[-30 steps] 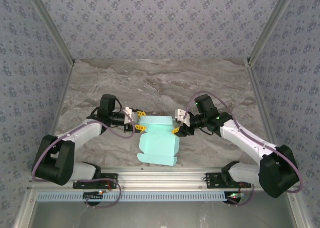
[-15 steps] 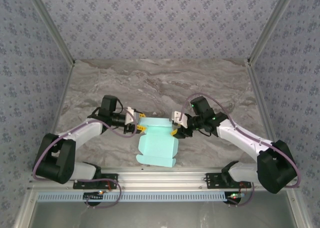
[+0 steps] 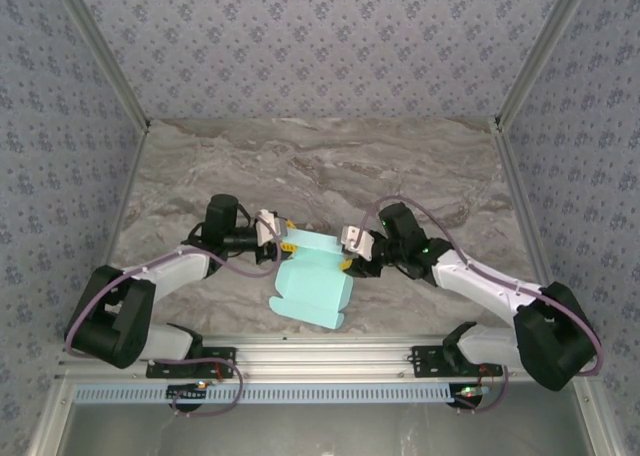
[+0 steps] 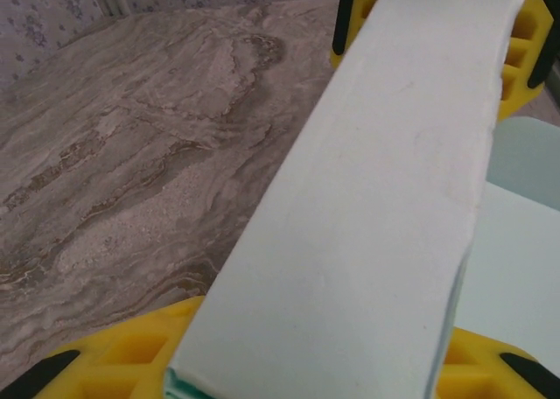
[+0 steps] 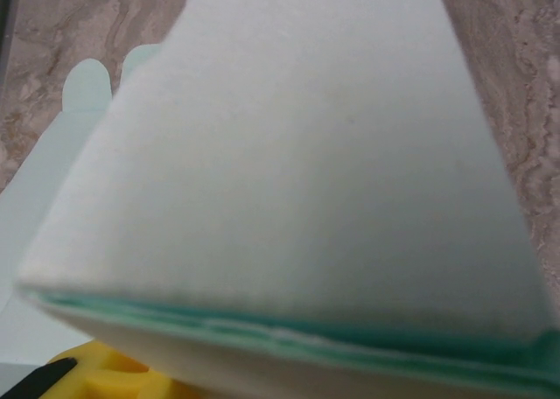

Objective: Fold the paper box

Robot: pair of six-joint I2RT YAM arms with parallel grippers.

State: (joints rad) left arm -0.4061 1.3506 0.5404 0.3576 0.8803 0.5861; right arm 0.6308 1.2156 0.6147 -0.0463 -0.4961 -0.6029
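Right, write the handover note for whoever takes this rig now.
Left pincer: shut on the paper box, far left corner.
Right pincer: shut on its far right corner.
Box: held between the arms over the table, toward its near edge.
Done: far edge folded into a layered band.
Left: near panel and its flaps are unfolded; box not formed.
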